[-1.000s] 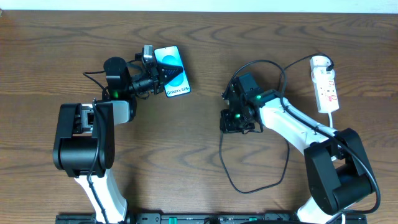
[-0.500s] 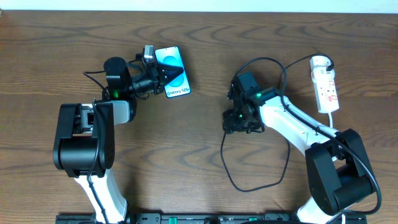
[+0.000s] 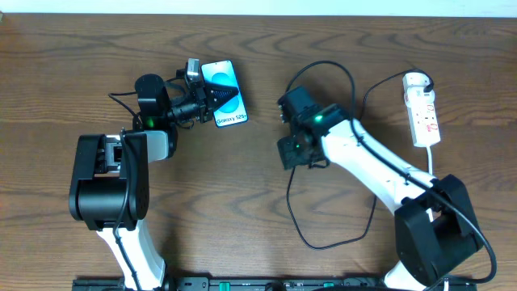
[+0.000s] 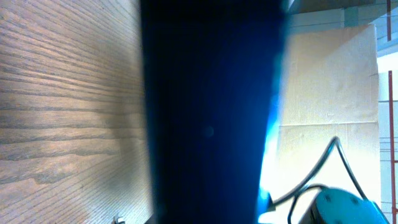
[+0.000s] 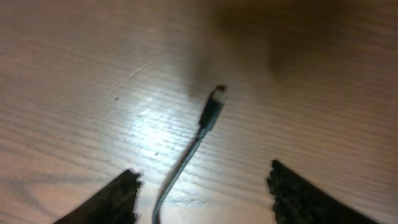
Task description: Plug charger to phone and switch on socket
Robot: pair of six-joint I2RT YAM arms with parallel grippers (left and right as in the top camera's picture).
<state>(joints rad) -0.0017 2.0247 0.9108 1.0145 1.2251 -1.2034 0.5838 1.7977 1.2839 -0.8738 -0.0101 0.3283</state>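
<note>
The phone (image 3: 224,93), its light-blue screen up, is held tilted above the table at the far left of centre. My left gripper (image 3: 203,99) is shut on its left edge, and the phone's dark body (image 4: 208,112) fills the left wrist view. The charger's black cable (image 3: 327,244) loops over the table. Its connector tip (image 5: 216,99) lies on the wood, just ahead of my right gripper (image 5: 202,177). That gripper (image 3: 287,152) hangs open over the cable, touching nothing. The white socket (image 3: 422,109) lies at the far right.
The socket's thick white cord (image 3: 433,160) runs down toward the right arm's base. A black cable arc (image 3: 343,71) curves behind the right arm toward the socket. The table (image 3: 242,202) is brown wood.
My right gripper has opened and let go of the cable, then moved left and slightly farther away. The left gripper and the phone have stayed still.
</note>
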